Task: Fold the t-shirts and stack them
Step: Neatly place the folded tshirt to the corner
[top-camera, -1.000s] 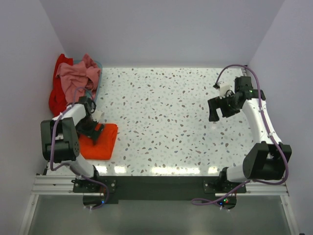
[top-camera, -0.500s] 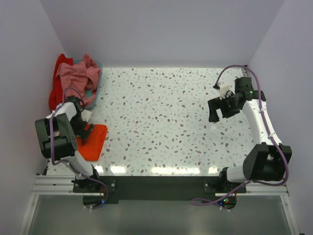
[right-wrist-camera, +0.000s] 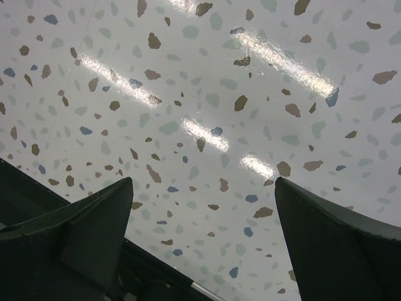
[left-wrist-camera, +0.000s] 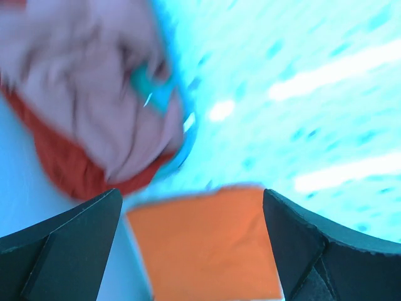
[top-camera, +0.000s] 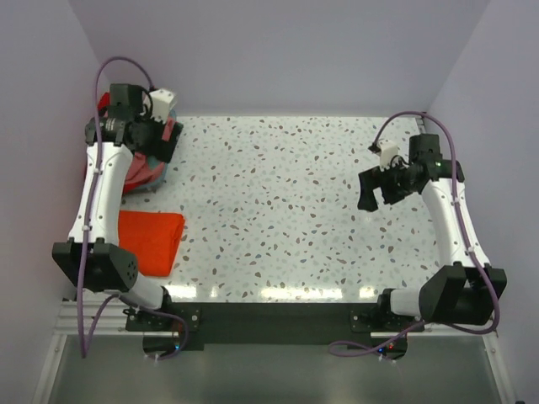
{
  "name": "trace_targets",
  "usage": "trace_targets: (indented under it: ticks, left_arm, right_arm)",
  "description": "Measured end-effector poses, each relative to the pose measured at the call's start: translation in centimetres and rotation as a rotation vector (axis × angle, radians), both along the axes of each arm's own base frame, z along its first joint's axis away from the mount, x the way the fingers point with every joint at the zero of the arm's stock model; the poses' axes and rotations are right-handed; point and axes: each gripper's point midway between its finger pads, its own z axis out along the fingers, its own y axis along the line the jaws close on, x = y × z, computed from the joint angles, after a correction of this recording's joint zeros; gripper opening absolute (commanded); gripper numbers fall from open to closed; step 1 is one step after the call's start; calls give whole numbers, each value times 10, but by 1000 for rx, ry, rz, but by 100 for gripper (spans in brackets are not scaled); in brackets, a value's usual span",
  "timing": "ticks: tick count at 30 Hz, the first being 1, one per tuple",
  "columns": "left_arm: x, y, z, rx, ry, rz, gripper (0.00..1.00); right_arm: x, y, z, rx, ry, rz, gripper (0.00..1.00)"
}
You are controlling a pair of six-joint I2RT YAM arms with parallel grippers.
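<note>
Status check, from the near edge of the white speckled terrazzo table (top-camera: pixel 278 194).

- Bright orange t-shirt (top-camera: pixel 152 240): folded into a flat rectangle, lying at the near-left of the table, close to the left arm's base. I judge this one done; it looks like the base of the stack.
- Dusty pink t-shirt (left-wrist-camera: pixel 81 75): crumpled in a heap at the far-left corner, lying on top of the red t-shirt (left-wrist-camera: pixel 66 166). A teal basket rim (left-wrist-camera: pixel 150 81) shows through the heap. Neither shirt is folded yet.
- Left gripper (left-wrist-camera: pixel 189 213): raised over the heap, fingers spread wide, nothing between them. The wrist view is blurred, so I cannot tell whether it touches the cloth.
- Right gripper (right-wrist-camera: pixel 203 207): hangs above bare tabletop on the right side, well apart from all the shirts, fingers spread, empty.

Progress estimate: one of three shirts folded. Left to do: fold the pink and the red, then stack both on the orange.
</note>
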Motion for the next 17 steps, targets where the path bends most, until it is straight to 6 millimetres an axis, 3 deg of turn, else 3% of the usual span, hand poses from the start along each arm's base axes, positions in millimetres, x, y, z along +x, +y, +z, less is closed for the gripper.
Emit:
trace_targets:
  ticks: [3,5,7,9,12,15,17]
  left_arm:
    - [13,-72,45,-83,-148,-142,100]
    - [11,-106,49,-109,-162,-220,100]
    - [12,-128,42,-135,-152,-268,100]
    - [15,-141,22,-151,-139,-294,100]
    - [4,-160,-39,-146,-50,-342,100]
    - [-26,-181,-102,-148,78,-408,100]
    - [-42,-190,-125,-153,127,-436,100]
  right_arm:
    - [-4,1,6,3,-16,2,99]
    - [-6,1,10,3,-29,0,99]
    - [-11,2,11,5,-38,-5,99]
    - [-18,3,6,9,-34,-12,99]
    - [-36,3,-11,11,11,-28,99]
    - [-47,3,-23,10,59,-49,99]
    - [-46,1,-24,3,60,-66,99]
